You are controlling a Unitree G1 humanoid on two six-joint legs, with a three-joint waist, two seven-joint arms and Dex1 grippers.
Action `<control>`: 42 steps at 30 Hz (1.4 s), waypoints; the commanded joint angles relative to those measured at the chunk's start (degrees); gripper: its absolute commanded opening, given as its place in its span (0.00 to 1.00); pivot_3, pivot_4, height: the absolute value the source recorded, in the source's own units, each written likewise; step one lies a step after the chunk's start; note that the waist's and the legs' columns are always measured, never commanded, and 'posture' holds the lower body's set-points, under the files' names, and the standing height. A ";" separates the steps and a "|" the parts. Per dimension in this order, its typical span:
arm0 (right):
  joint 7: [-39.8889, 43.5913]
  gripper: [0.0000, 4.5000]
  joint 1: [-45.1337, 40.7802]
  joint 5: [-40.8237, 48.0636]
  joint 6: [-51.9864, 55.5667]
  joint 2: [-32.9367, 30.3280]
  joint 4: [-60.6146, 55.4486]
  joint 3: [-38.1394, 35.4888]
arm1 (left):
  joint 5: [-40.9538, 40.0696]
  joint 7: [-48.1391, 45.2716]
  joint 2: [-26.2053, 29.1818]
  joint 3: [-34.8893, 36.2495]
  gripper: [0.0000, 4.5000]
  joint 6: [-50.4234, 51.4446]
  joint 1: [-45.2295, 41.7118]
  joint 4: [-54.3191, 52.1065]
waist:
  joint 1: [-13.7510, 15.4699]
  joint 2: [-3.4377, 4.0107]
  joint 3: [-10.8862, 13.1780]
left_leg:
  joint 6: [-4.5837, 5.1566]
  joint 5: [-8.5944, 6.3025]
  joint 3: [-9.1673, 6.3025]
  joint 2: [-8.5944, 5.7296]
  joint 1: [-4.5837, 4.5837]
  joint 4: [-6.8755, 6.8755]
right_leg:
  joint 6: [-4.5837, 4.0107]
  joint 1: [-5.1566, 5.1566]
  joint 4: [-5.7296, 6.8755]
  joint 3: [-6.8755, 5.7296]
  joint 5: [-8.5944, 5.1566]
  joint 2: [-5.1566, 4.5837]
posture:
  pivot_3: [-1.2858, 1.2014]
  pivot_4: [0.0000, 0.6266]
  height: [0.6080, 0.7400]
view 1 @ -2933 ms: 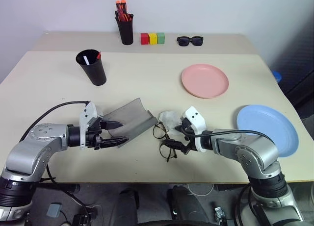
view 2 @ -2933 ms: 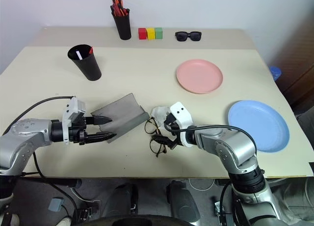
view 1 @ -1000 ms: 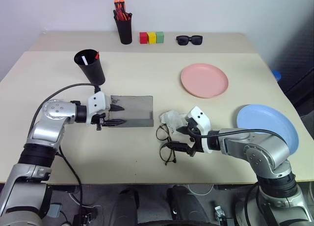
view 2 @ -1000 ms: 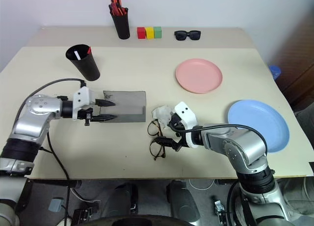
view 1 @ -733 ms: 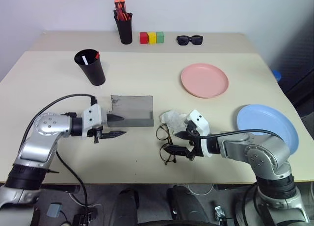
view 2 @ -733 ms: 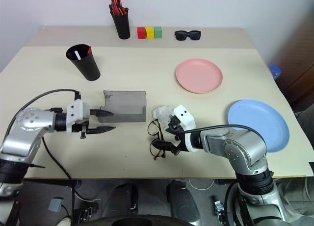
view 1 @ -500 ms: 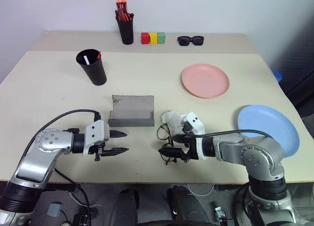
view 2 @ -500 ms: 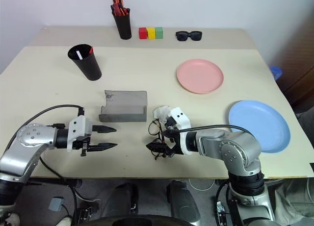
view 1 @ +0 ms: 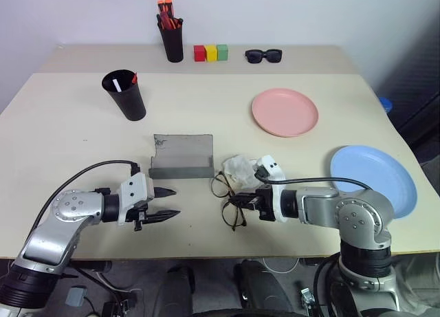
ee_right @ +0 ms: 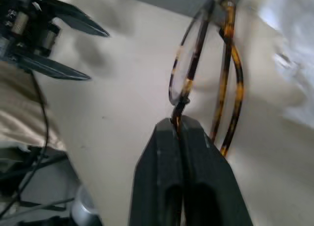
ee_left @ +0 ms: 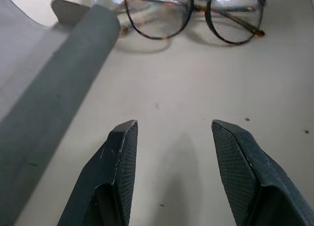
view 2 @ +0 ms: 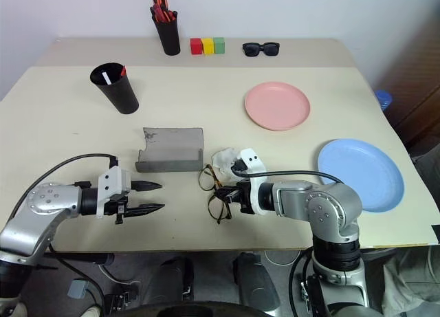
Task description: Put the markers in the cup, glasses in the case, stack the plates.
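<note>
Glasses [view 1: 230,197] look light and fragile, so my right gripper [ee_right: 177,124] pinches the thin frame at the bridge while my left gripper [view 1: 167,202] waits half-open and empty.

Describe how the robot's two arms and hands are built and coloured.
Both arms are silver-grey metal with rounded joints and black bands. Each wrist carries a white housing, and a black cable loops along each forearm. The left hand and right hand each end in two black tapered fingers with textured inner faces.
</note>
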 commanded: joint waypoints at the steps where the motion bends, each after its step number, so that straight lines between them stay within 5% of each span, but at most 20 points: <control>1: -0.39 0.01 -0.44 0.41 0.47 -0.04 -0.90 -1.05 | -1.80 1.20 -0.20 2.34 0.54 0.70 0.92 -2.86 | -0.29 0.00 0.00 | 0.00 0.00 -0.01 0.00 0.00 -0.01 | 0.00 0.00 0.00 0.02 0.00 -0.01 | 0.52 0.24 1.00; 13: 7.16 0.01 -14.19 -2.89 -12.58 -12.07 -2.50 11.61 | -5.20 7.84 -2.69 12.79 0.54 2.23 8.65 -1.16 | -0.86 0.06 0.04 | 0.00 0.00 -0.08 0.00 0.02 -0.23 | -0.02 -0.14 -0.05 0.07 -0.02 0.02 | 0.52 0.24 1.00; 17: 19.75 0.01 -27.54 -11.57 -28.94 -13.74 9.89 24.56 | -6.02 11.00 -6.35 17.28 0.54 -0.42 10.78 2.59 | -1.11 0.14 0.09 | 0.00 0.00 0.18 -0.01 0.01 -0.39 | 0.09 -0.35 -0.05 0.19 0.06 -0.04 | 0.52 0.24 1.00; 24: 35.87 0.01 -43.01 -23.69 -49.64 -4.86 39.77 35.64 | -5.96 13.49 -10.98 19.61 0.54 -5.16 12.58 5.45 | -0.76 0.09 0.06 | 0.00 0.00 0.45 0.00 -0.01 -0.57 | 0.07 -0.48 -0.05 0.14 0.06 -0.06 | 0.52 0.24 1.00; 29: 43.65 0.01 -45.08 -29.83 -57.64 -0.80 49.21 39.81 | -5.29 14.39 -12.50 19.70 0.54 -6.81 14.70 4.45 | -0.72 0.06 0.04 | -0.01 0.00 0.60 0.00 -0.21 -0.57 | 0.09 -0.68 -0.05 0.10 0.07 -0.25 | 0.52 0.24 1.00; 42: 46.70 0.01 -49.69 -37.19 -67.24 4.67 61.38 34.77 | -5.09 15.90 -12.32 17.88 0.54 -4.30 18.75 -3.28 | -0.83 0.07 0.05 | -0.06 0.04 0.60 -0.02 -0.15 -0.46 | 0.04 -0.69 0.18 0.10 0.10 -0.22 | 0.52 0.24 1.00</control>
